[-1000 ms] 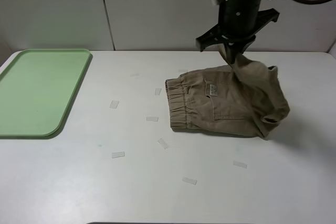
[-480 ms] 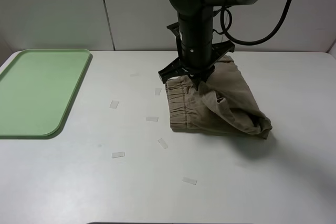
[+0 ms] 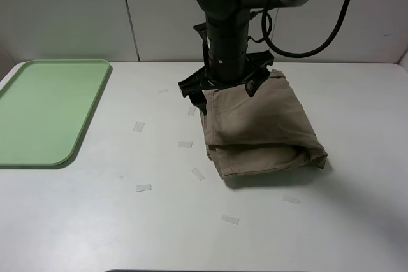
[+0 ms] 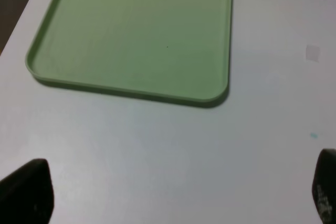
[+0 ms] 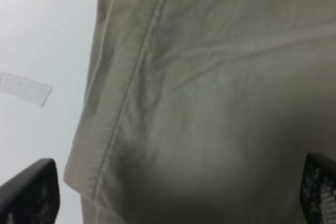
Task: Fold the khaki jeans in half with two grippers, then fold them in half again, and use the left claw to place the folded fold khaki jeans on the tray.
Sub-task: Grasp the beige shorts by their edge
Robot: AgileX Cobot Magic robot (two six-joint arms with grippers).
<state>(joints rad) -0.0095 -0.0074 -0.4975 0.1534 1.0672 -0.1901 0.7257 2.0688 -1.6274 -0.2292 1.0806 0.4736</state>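
The khaki jeans [image 3: 261,128], short tan cotton trousers, lie folded in a thick packet on the flat white table [image 3: 95,221], a little toward 3 o'clock from its middle. The layered edges of the packet face 9 o'clock and a rounded bulge faces 4 o'clock.

The black right gripper [image 3: 224,89] hangs over the 11 o'clock corner of the packet. Its jaws are spread wide and hold nothing; in the right wrist view a stitched seam of the cloth [image 5: 210,77] runs between them. The bulky arm above it stands close to the pale wall [image 3: 64,11] at 12 o'clock.

The pale mint-green rectangular plastic tray [image 3: 51,109] with a low rim lies at the 9 o'clock edge, well apart from the jeans. Between them the table is open, with only small flat pale tape pieces [image 3: 138,126]; more of these lie toward 6 o'clock.

The left gripper [image 4: 173,190] hovers over bare table near the tray [image 4: 136,30], jaws wide, carrying nothing.
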